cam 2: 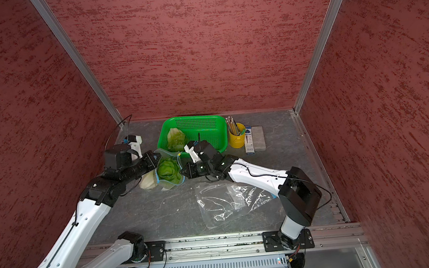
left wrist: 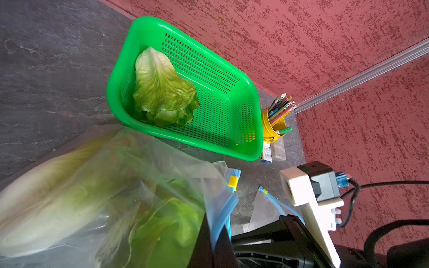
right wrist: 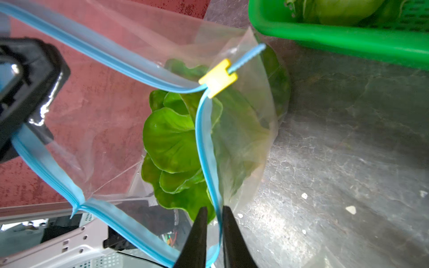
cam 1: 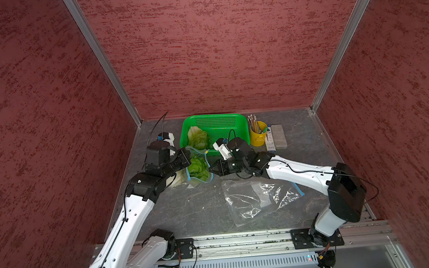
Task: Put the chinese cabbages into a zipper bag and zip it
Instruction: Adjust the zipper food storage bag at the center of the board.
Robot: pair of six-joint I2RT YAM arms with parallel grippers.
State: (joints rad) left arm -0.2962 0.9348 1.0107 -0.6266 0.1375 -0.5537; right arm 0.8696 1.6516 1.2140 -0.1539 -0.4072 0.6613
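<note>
Right jaws pinch the blue zipper rim of the zipper bag (right wrist: 243, 139). Left jaws are pressed together on the opposite rim, and the mouth gapes wide. Inside, two chinese cabbages (cam 1: 197, 168) point leafy ends toward the mouth and white bases toward the table's (cam 1: 202, 215) left edge. The third cabbage (left wrist: 160, 88) lies in the green basket (left wrist: 209, 58) at the back edge, base rearward. Print on the small box (cam 1: 270, 137) is too small to read.

The left arm (cam 1: 133, 216) and right arm (cam 1: 291, 178) wear smooth white shells dotted with small holes, between boxy black joints, with a thin black cable clipped along each. Black base plates (cam 1: 185, 248) show screws. White camera brackets (cam 1: 222, 149) bear blue plugs. The right hand (right wrist: 212, 211) has black tapering fingers (right wrist: 197, 239)
</note>
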